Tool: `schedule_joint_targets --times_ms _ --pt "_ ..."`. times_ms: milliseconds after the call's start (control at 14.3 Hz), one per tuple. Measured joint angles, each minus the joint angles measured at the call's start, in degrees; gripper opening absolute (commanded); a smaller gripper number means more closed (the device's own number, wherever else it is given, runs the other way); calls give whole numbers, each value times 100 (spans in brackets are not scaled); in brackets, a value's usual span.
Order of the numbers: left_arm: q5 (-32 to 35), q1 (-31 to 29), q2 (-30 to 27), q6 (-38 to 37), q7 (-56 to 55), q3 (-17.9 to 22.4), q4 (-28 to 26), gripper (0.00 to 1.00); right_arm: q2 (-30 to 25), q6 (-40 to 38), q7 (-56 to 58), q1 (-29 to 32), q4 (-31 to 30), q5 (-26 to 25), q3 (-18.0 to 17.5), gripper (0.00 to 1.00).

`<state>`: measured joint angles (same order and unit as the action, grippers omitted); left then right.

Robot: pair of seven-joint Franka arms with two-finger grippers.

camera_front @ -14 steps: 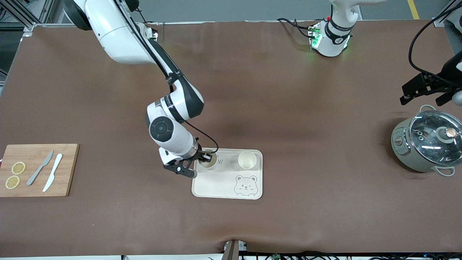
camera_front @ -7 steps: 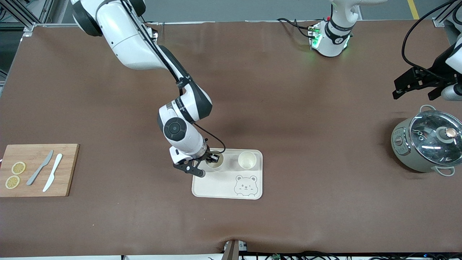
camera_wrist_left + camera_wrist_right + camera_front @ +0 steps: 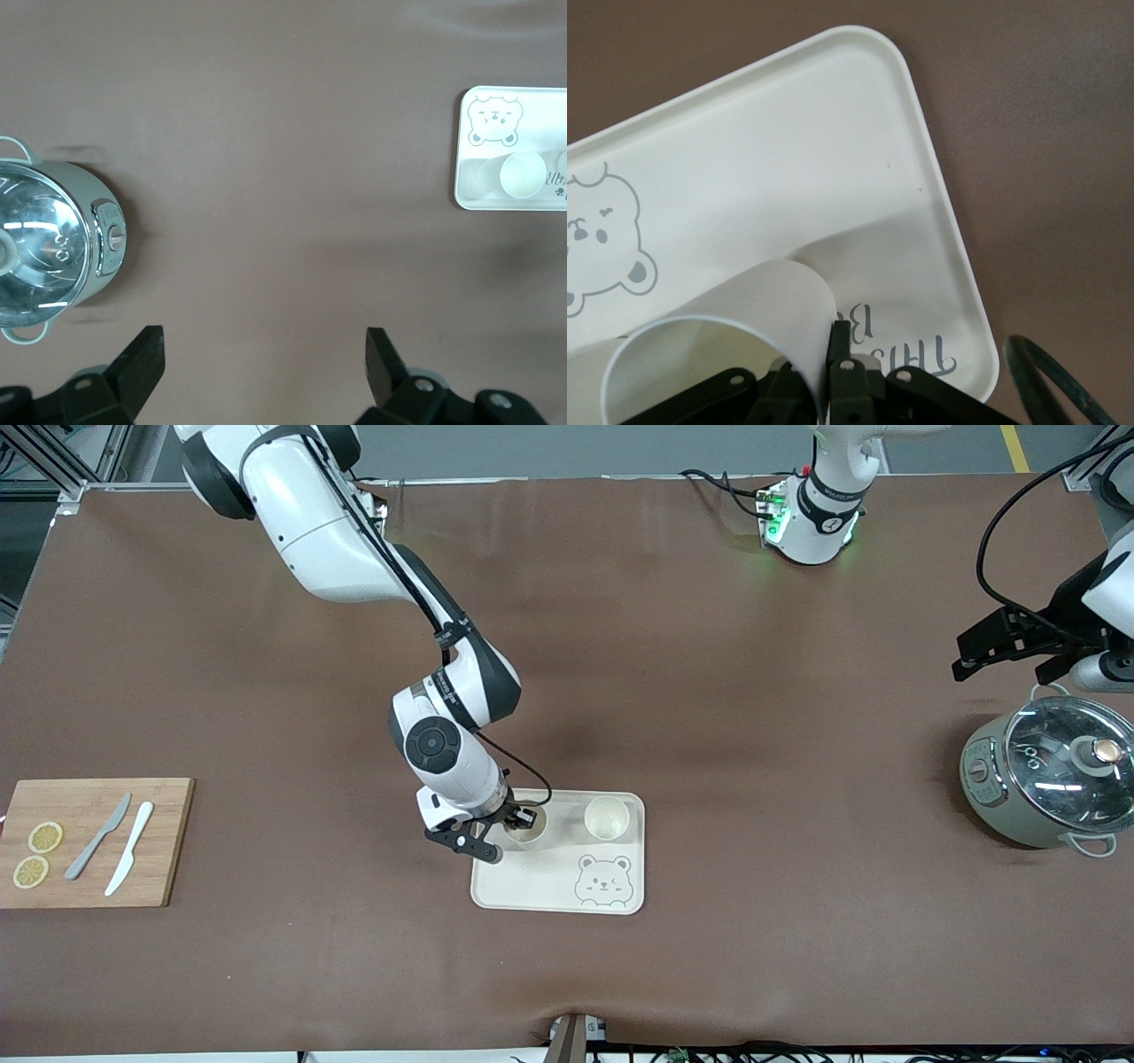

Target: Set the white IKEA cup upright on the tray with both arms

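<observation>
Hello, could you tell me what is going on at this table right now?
The right gripper grips the rim of a white cup standing upright on the bear tray. A second cup already stands beside it. The left gripper waits open in the air, near the lidded pot.

Front high overhead; wrists look down; all share tray [image 3: 532,886].

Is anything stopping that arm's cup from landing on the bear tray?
Nothing visible. The right tool holds the white paper-like cup over bare cream bear-face tray; the second white cup stands upright beside it, apart.
</observation>
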<state>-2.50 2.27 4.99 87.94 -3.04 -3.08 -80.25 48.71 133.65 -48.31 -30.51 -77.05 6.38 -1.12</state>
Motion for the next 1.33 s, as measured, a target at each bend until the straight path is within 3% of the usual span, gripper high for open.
schedule_joint_targets --times_ms 349,698,767,837,1047,1326 --pt "-27 -50 0 91 18 82 0 100 75 50 -311 -16 0 -333 8 0" --pt "-81 -45 0 110 29 104 -37 100 131 166 -366 -76 1 -344 10 0" --pt "-81 -33 1 110 29 103 -46 100 133 173 -387 -85 1 -345 10 11" --pt "-81 -27 1 110 29 102 -51 100 133 176 -398 -88 1 -345 10 29" --pt "-82 -27 0 112 29 102 -51 100 134 179 -410 -88 1 -346 20 97" --pt "-82 -27 0 112 29 102 -51 100 135 180 -418 -88 1 -429 26 100"
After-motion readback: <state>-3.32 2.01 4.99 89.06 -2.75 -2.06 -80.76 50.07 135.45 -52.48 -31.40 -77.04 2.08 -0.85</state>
